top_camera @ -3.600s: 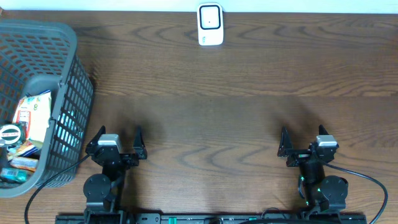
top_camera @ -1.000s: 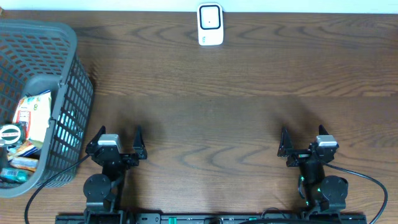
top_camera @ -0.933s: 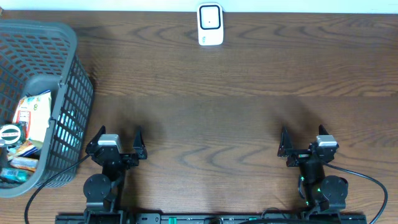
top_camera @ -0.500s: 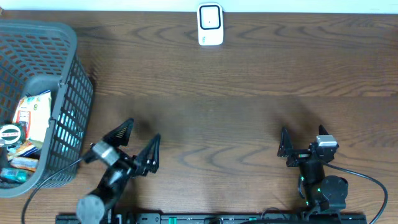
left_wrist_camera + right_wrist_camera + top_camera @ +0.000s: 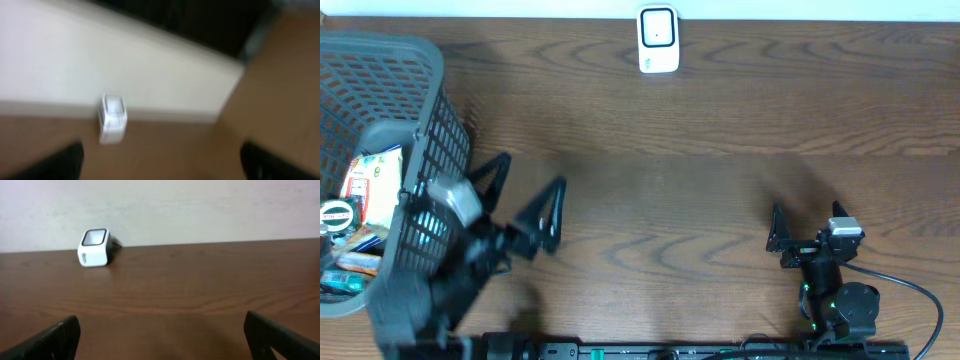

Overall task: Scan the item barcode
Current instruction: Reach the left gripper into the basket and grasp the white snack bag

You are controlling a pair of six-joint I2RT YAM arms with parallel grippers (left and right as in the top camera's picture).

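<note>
The white barcode scanner (image 5: 658, 40) stands at the table's far edge, centre; it also shows in the right wrist view (image 5: 95, 247) and, blurred, in the left wrist view (image 5: 113, 119). Packaged items (image 5: 372, 185) lie in the grey mesh basket (image 5: 435, 120) at the left. My left gripper (image 5: 525, 195) is open and empty, lifted off the table just right of the basket and angled up-right; its dark fingers (image 5: 65, 162) frame bare table. Near the front edge at the right, my right gripper (image 5: 807, 222) rests open with nothing between its fingers (image 5: 55, 340).
A round tin (image 5: 336, 213) and other small packets share the basket. A pale wall (image 5: 200, 205) runs behind the table's far edge. A cable (image 5: 910, 285) loops from the right arm's base.
The left arm has lifted from its rest pose and swung left and forward toward the basket, still open. The right arm has not moved.
</note>
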